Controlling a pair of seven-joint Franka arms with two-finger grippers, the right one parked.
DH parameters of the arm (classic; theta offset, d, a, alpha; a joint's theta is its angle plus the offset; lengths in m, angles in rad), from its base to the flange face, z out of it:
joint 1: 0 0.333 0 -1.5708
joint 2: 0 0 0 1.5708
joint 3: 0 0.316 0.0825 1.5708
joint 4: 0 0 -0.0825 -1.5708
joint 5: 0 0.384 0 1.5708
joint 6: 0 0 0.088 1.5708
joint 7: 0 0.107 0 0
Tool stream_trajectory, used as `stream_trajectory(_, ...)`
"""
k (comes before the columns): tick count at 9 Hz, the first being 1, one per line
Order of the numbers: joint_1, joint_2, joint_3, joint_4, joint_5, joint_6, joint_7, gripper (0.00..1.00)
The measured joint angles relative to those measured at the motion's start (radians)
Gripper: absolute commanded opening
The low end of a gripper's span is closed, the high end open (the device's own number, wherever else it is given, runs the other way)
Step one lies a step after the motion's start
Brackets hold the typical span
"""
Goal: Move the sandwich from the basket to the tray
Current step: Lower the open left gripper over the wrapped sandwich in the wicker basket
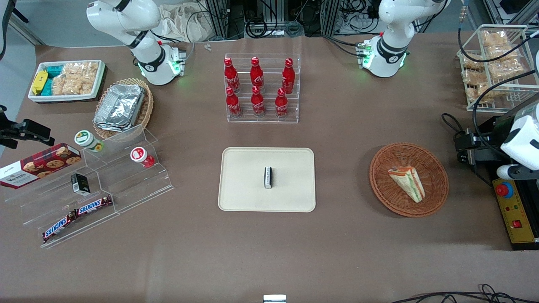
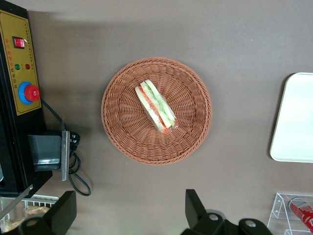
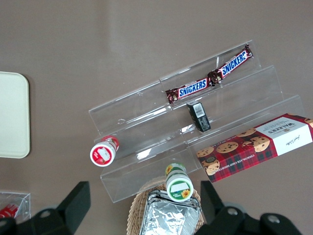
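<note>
The sandwich (image 1: 407, 182) (image 2: 155, 106), a wrapped wedge with green and red filling, lies in the round reddish-brown wicker basket (image 1: 438, 168) (image 2: 117, 127). The beige tray (image 1: 244, 185) (image 2: 296, 117) lies flat beside the basket, toward the parked arm's end, with a small black-and-white block (image 1: 268, 177) standing on it. My gripper (image 2: 128, 196) hangs high above the table, off the basket's rim on the side farther from the front camera. It is open wide, with nothing between its fingers (image 2: 195, 208).
A clear rack of red bottles (image 1: 262, 90) stands farther from the front camera than the tray. A yellow control box (image 1: 516, 210) (image 2: 22, 73) and cables lie beside the basket at the working arm's end. A wire rack of snacks (image 1: 492, 63) stands nearby.
</note>
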Motion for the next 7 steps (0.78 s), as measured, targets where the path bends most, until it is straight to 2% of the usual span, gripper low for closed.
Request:
stream_trajectory(5,-0.001,0.004,-0.001,-0.008,0.0,0.0,0.0,0.99)
stream_trajectory(7,0.0,0.014,-0.001,-0.071,0.0,0.032,-0.006,0.99)
